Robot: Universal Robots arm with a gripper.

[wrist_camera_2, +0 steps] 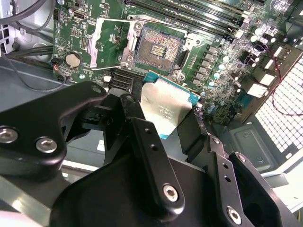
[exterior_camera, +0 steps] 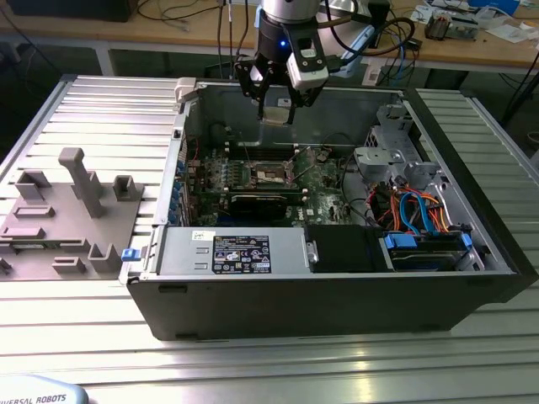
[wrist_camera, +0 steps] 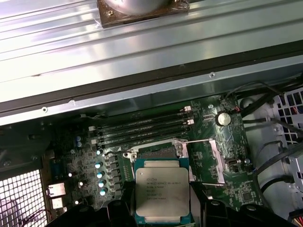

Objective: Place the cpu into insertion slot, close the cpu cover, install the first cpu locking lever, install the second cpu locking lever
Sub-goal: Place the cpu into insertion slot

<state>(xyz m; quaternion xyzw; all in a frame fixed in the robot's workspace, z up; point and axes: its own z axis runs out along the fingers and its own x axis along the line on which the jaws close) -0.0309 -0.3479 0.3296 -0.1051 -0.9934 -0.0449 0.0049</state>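
Observation:
My gripper (exterior_camera: 276, 103) hangs above the open computer case (exterior_camera: 337, 295), shut on the cpu (exterior_camera: 275, 113), a flat square chip with a silvery top. In both wrist views the cpu (wrist_camera_2: 165, 106) (wrist_camera: 162, 189) sits between the black fingers (wrist_camera_2: 139, 123), well above the green board. The insertion slot (wrist_camera_2: 158, 47) lies bare on the board below, its dark contact field showing. The cpu cover (wrist_camera_2: 110, 40), a thin silvery frame, is swung open beside the slot. In the first wrist view the cpu hides most of the insertion slot (wrist_camera: 158, 152), with the cpu cover (wrist_camera: 207, 161) lying open next to it.
Long black memory slots (wrist_camera: 142, 127) run beside the socket. A black card (exterior_camera: 265, 202), the power supply (exterior_camera: 244, 252), a drive cage (exterior_camera: 392, 156) and orange and blue cables (exterior_camera: 421, 210) crowd the case. A grey fixture (exterior_camera: 67, 210) stands at the exterior view's left.

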